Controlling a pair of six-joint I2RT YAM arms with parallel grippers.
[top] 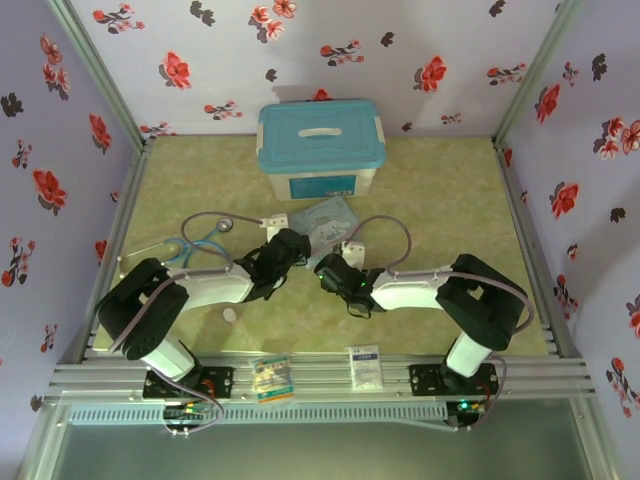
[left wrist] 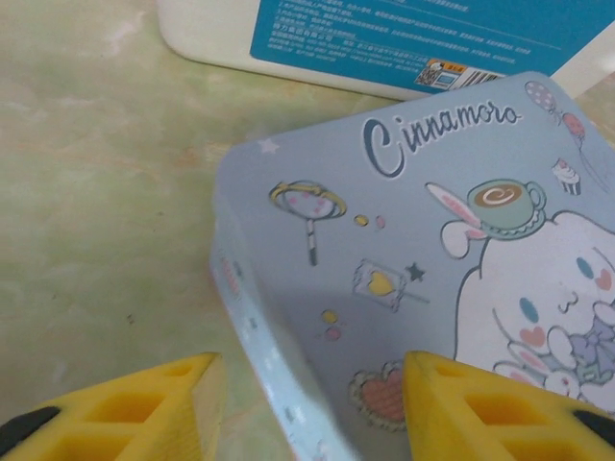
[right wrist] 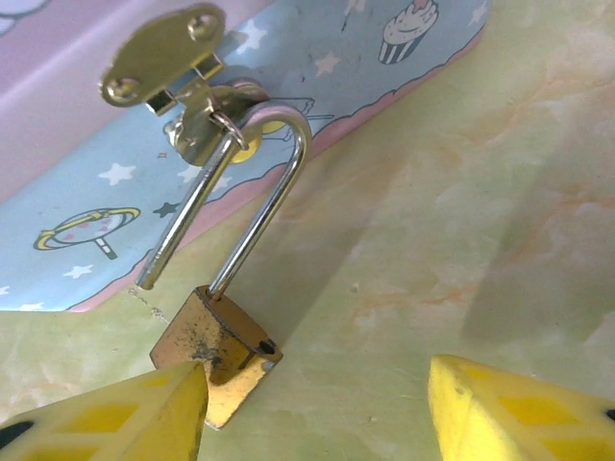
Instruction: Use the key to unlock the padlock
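Padlock (right wrist: 216,331), shackle end free, hangs from tin's hasp (right wrist: 197,120) beside right tool (right wrist: 317,370).

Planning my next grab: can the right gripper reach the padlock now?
Likely yes: the padlock lies just ahead of the open right gripper, close to it, with nothing in between.

Padlock (right wrist: 226,341): scuffed brass body, glossy silvery metal shackle. Tin (left wrist: 384,240): smooth printed metal. Table (right wrist: 480,192): matt, marbled.

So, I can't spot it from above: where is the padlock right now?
Lower left of the right wrist view: the padlock lies on the table, shackle hooked through the clasp of the cartoon tin, right beside a yellow finger.
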